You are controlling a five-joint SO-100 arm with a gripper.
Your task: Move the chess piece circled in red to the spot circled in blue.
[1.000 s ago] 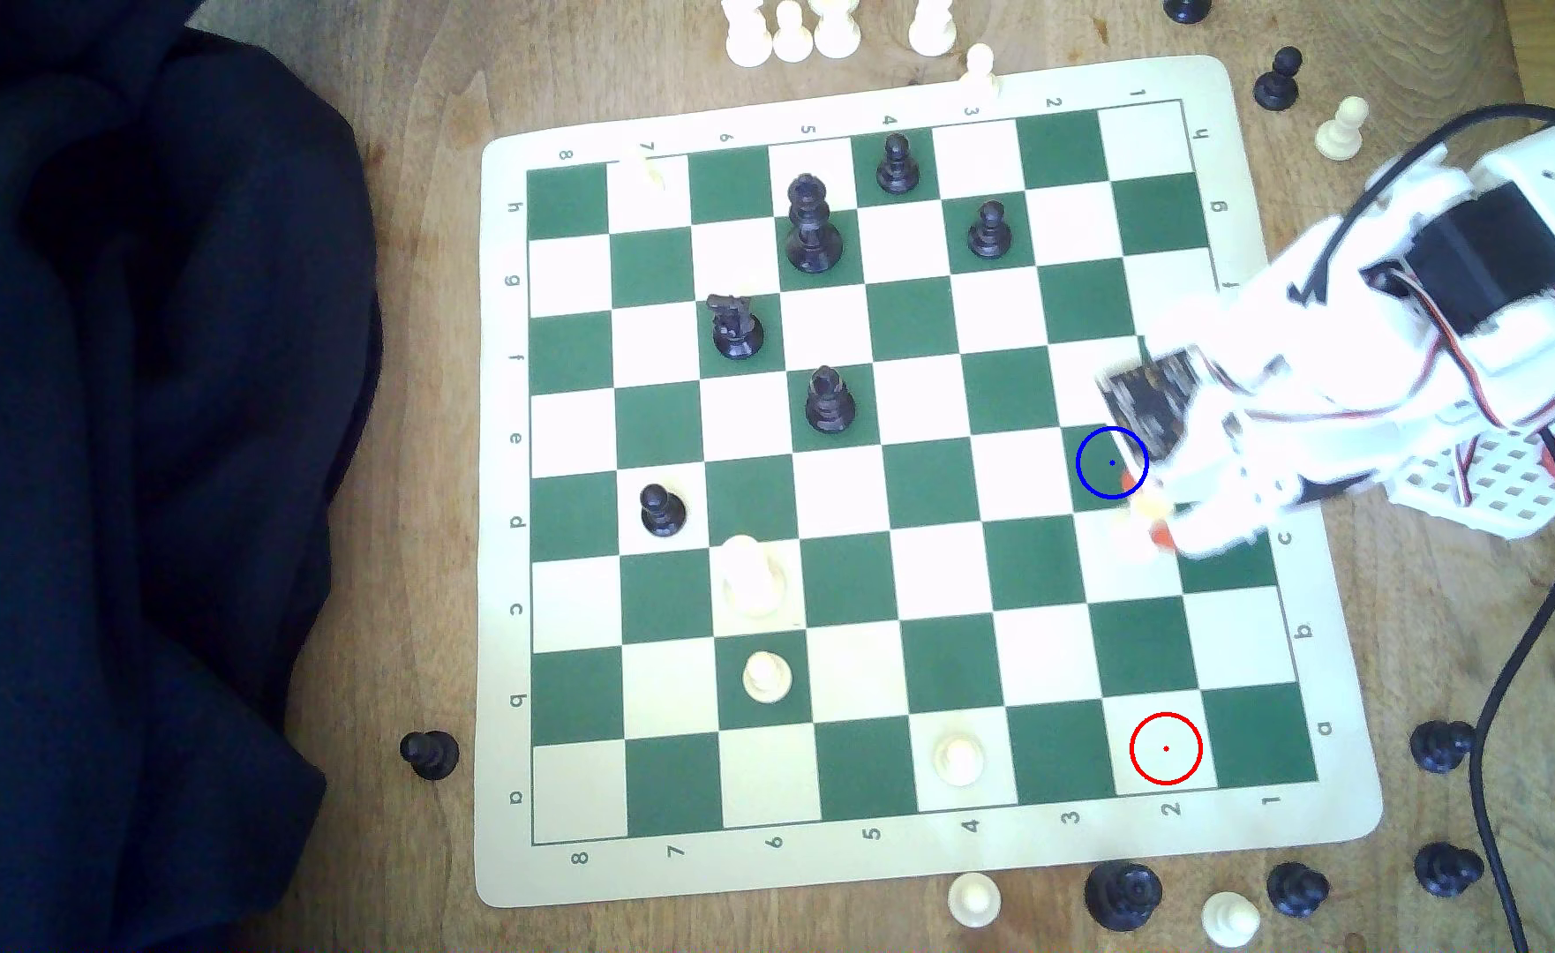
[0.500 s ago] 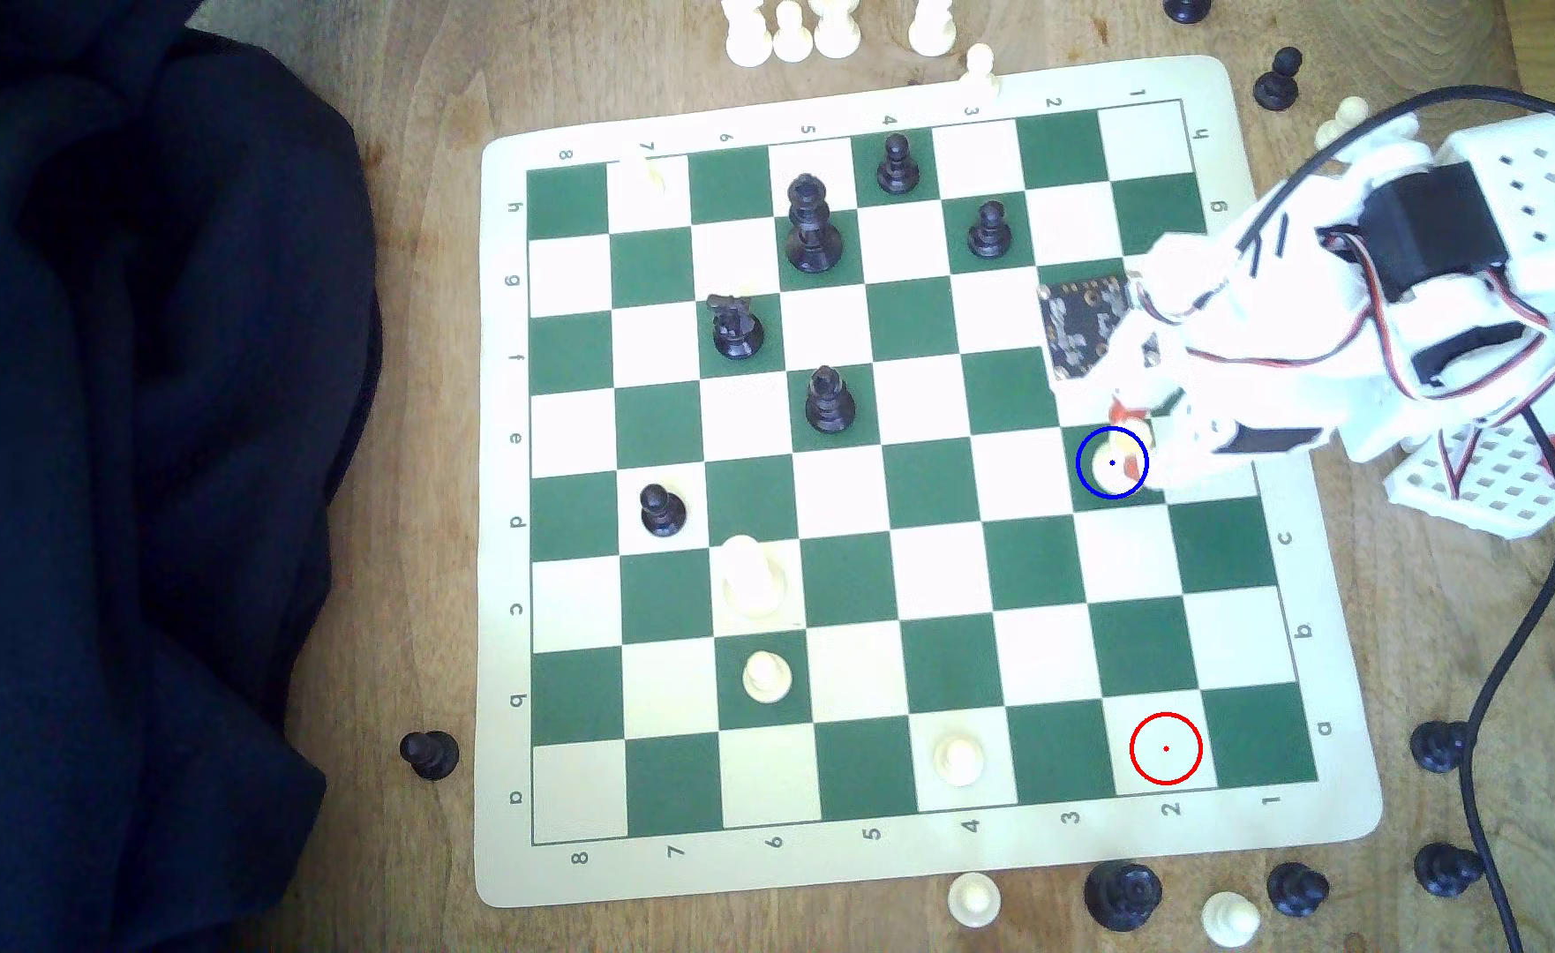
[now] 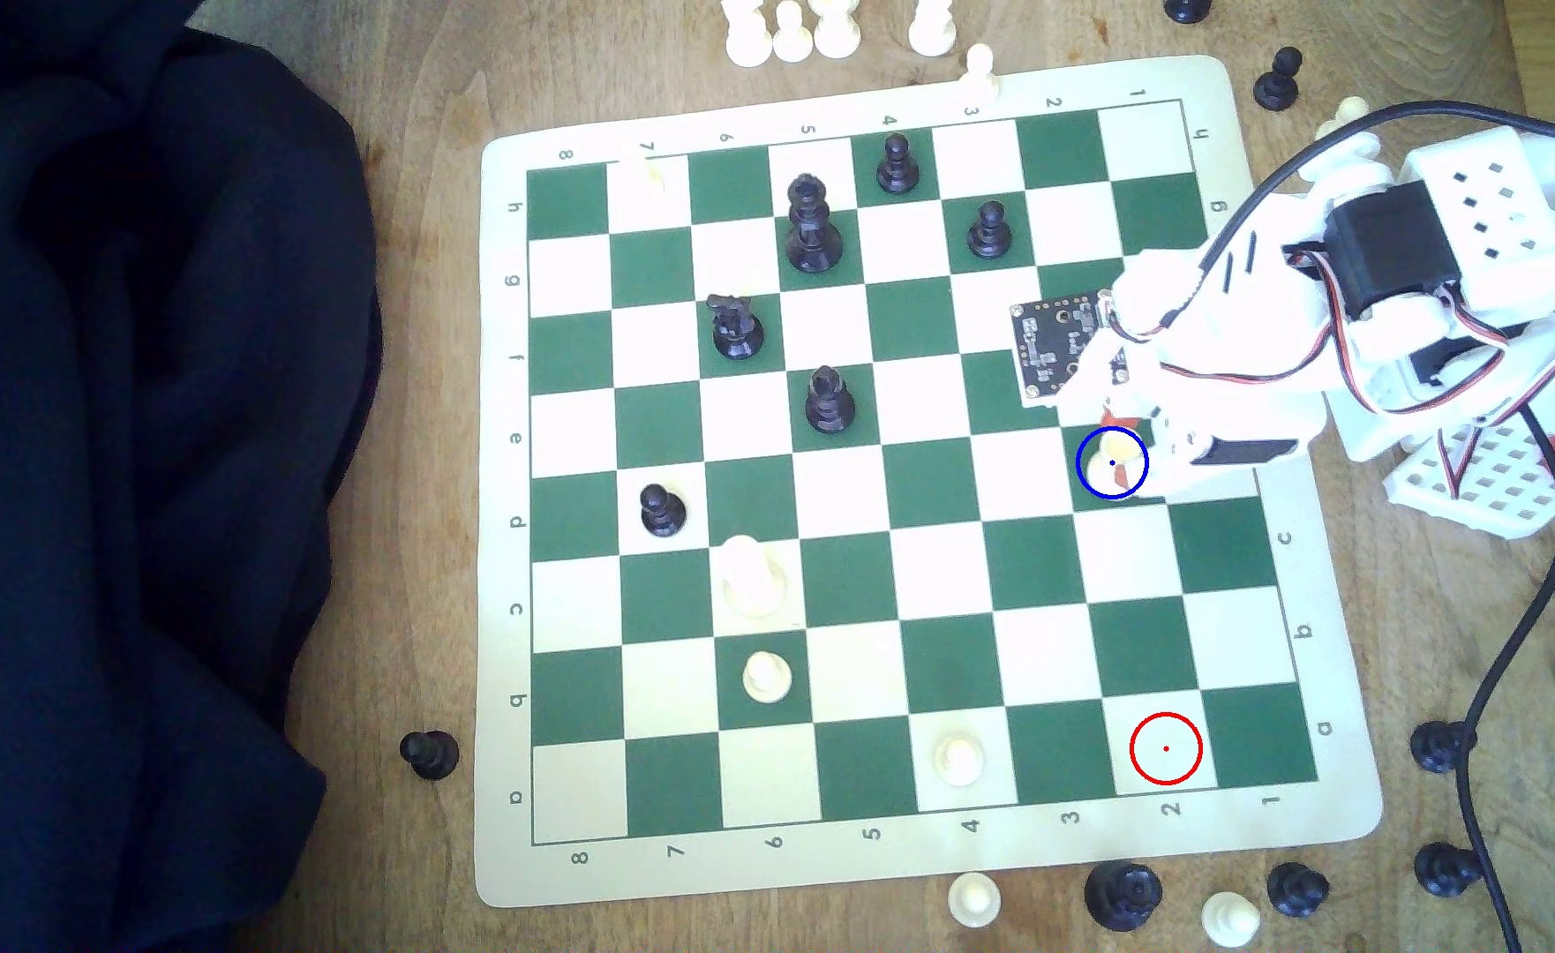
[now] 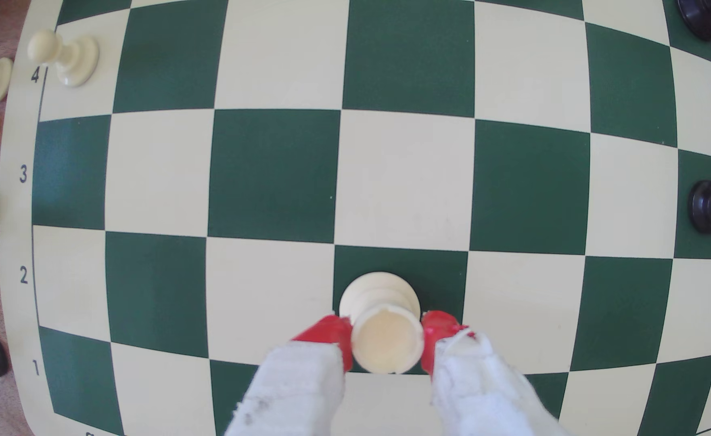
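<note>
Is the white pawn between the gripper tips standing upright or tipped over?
Upright. In the wrist view the white pawn has its base flat on the green square, round head directly above, between the gripper tips.

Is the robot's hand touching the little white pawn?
Touching. In the wrist view, both red fingertips press against the head of the pawn, one on each side, with no gap showing.

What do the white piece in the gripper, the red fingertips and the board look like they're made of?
White piece: likely moulded plastic, smooth cream with a soft sheen and a seam nick on its head. Red fingertips: perhaps a rubbery coating or tape, matte, uneven edges. Board: apparently a thin flexible mat, vinyl perhaps, printed green and cream, rounded corners; it lies flat.
</note>
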